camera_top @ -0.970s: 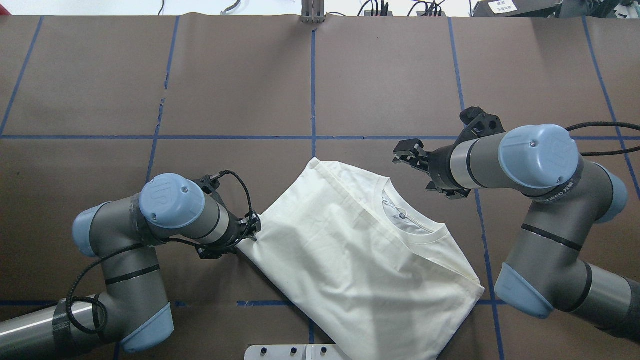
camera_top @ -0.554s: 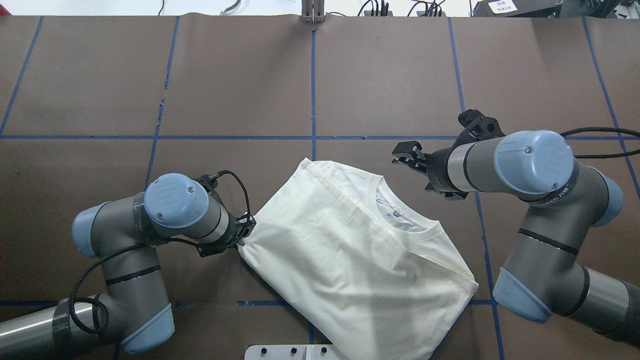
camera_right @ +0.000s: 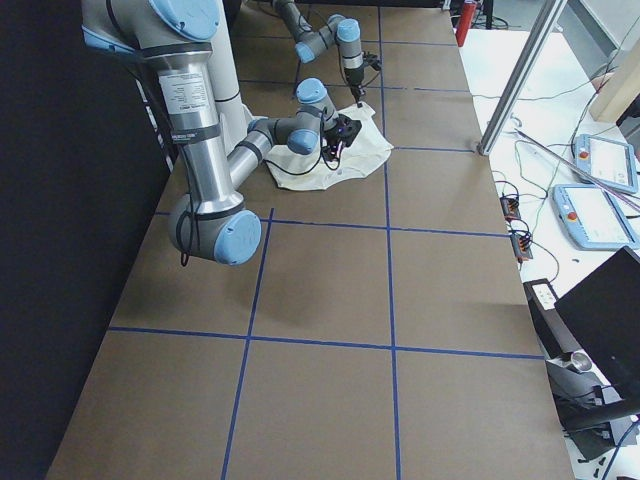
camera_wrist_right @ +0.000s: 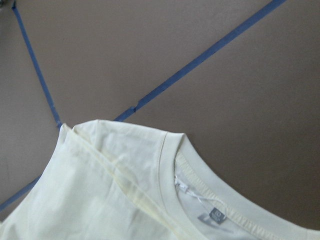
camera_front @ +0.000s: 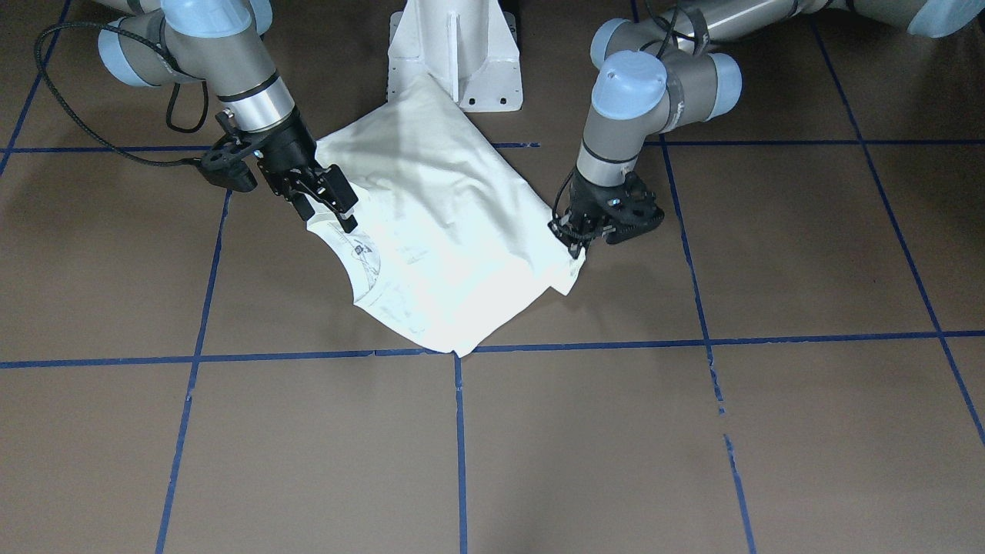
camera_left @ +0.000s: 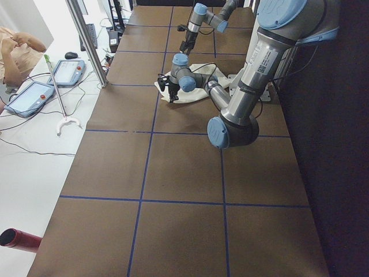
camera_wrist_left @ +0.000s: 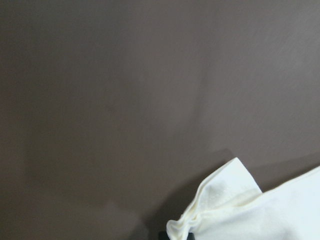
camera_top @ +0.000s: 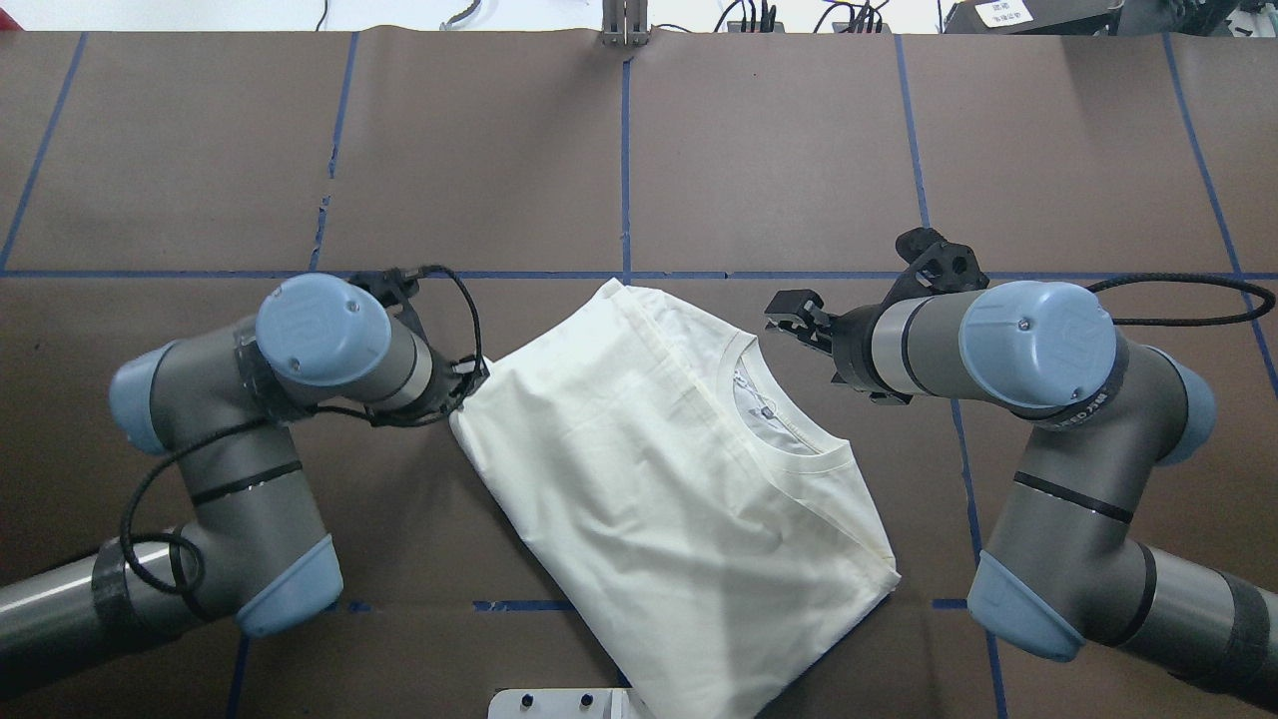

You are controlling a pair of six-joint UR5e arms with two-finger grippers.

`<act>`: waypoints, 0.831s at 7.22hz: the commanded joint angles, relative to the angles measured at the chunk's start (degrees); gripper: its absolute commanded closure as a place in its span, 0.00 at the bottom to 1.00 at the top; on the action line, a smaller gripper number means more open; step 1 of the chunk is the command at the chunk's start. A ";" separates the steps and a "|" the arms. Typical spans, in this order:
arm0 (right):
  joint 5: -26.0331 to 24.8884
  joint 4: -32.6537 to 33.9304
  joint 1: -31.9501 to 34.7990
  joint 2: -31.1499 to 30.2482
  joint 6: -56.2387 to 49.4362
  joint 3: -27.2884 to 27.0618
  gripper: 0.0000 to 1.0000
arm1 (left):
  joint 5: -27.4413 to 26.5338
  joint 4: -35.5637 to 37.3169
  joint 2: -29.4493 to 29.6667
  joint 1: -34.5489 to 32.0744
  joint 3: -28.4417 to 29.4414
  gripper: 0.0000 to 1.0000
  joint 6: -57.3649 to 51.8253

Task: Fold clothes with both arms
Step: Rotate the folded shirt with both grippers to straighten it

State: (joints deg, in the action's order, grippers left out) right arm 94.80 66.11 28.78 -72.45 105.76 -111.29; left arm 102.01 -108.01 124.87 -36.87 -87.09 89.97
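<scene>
Dragged farther up the table (camera_top: 799, 150) since a second ago, the T-shirt (camera_top: 659, 469) is clamped at one corner by the left gripper (camera_top: 469, 384) while the right gripper (camera_top: 789, 318) is held apart and empty beside the collar (camera_top: 814, 461), so the fold could be skewed by one-sided pull.

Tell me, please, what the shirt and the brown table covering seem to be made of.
T-shirt: soft cream knit, probably cotton jersey, with a matte finish. It drapes and wrinkles, and has a stitched neckband.
Table covering: likely brown paper, matte. A small tear shows along one blue tape line.
</scene>
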 commanded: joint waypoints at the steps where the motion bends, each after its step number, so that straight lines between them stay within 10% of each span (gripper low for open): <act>1: -1.81 -0.02 -1.88 1.44 0.06 0.02 0.00 | -0.41 -17.77 12.98 -5.31 25.81 1.00 -0.06; 2: -1.81 -0.02 -2.49 1.87 0.06 0.02 0.00 | -0.32 -19.59 13.20 -6.02 26.18 0.91 0.03; 3: -1.90 -0.02 -2.85 2.75 0.06 0.02 0.00 | 0.03 -19.78 13.38 -6.02 24.53 0.46 0.38; 6: -8.80 1.47 -12.64 1.80 0.06 0.10 0.00 | 7.03 -18.29 4.83 -6.11 8.86 0.39 1.95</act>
State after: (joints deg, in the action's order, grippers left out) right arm 90.11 66.75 21.57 -70.04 105.88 -111.39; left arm 105.27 -126.83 135.42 -42.92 -70.29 90.83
